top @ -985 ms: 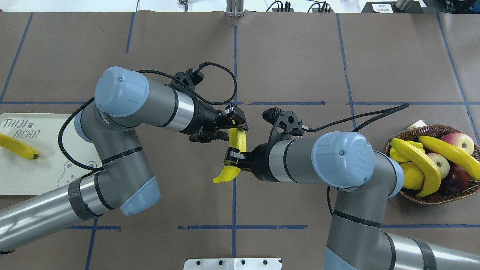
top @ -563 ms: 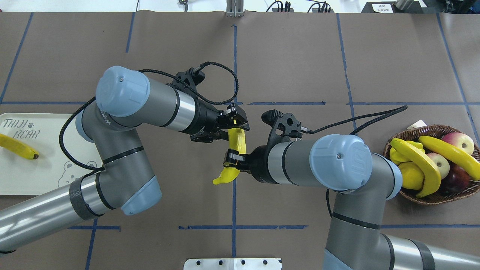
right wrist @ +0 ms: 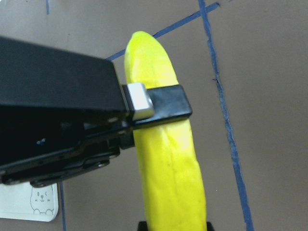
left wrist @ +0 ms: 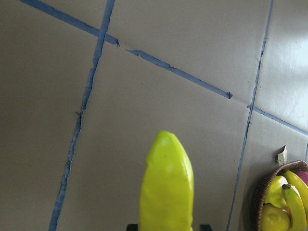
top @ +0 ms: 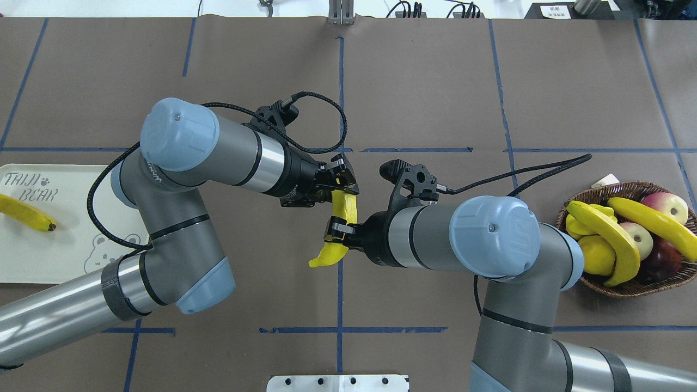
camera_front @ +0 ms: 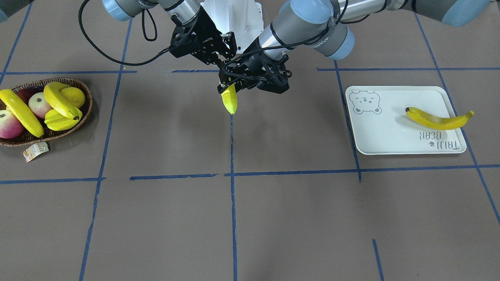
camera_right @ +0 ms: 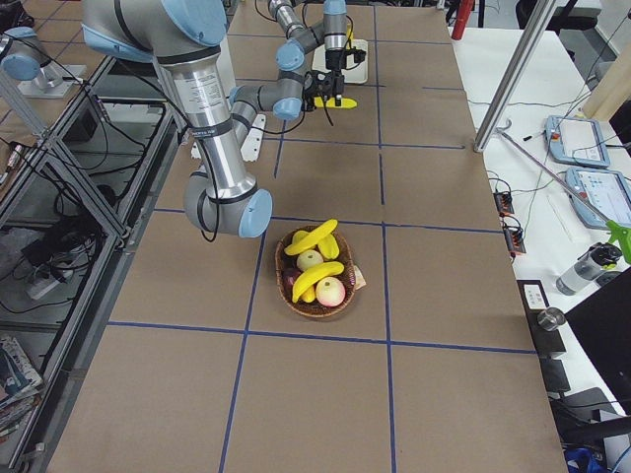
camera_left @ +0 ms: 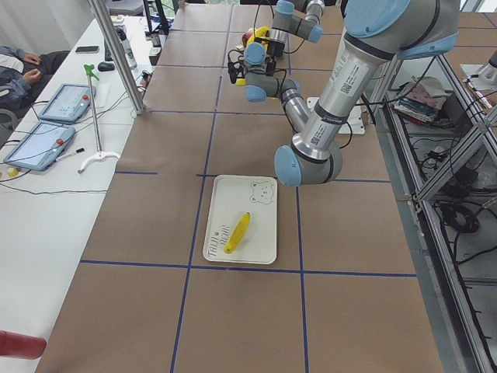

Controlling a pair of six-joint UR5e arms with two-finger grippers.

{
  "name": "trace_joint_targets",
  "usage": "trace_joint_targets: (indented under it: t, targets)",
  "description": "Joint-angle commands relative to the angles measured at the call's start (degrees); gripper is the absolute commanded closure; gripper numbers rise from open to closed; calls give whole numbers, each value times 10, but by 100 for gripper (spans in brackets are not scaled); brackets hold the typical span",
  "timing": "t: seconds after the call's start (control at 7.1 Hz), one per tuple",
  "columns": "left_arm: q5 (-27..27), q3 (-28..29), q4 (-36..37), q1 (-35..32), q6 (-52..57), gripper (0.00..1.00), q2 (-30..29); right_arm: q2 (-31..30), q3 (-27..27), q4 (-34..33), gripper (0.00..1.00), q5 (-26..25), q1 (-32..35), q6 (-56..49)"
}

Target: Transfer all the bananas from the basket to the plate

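One banana (top: 343, 208) hangs above the table's middle between both grippers. My right gripper (top: 340, 228) is shut on its lower half. My left gripper (top: 344, 182) is closing on its upper end. The banana (camera_front: 230, 100) points down toward the table in the front view and fills the lower middle of the left wrist view (left wrist: 166, 192). Another banana (top: 27, 213) lies on the bear-print plate (top: 32, 256) at the left. Two bananas (top: 604, 231) (top: 650, 218) lie in the wicker basket (top: 626, 188) at the right.
The basket also holds red-and-yellow apples (top: 672, 204) and other yellow fruit (top: 598, 256). A paper tag (camera_front: 36, 151) lies beside the basket. A metal plate (top: 337, 383) sits at the near table edge. Blue tape lines cross the brown table cover.
My left gripper's fingers have narrowed onto the banana's upper end. Both arms have shifted only slightly; the banana stays in the same place.
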Motion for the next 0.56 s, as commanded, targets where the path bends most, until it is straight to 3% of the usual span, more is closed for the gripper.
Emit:
trace_joint_targets:
  t: [0.0, 0.42]
  targets:
    - [-1, 0, 0, 2, 2, 100, 2, 0, 1, 0, 1, -5, 1, 3]
    - [0, -1, 0, -6, 4, 100, 9, 0, 9, -8, 0, 11, 25, 0]
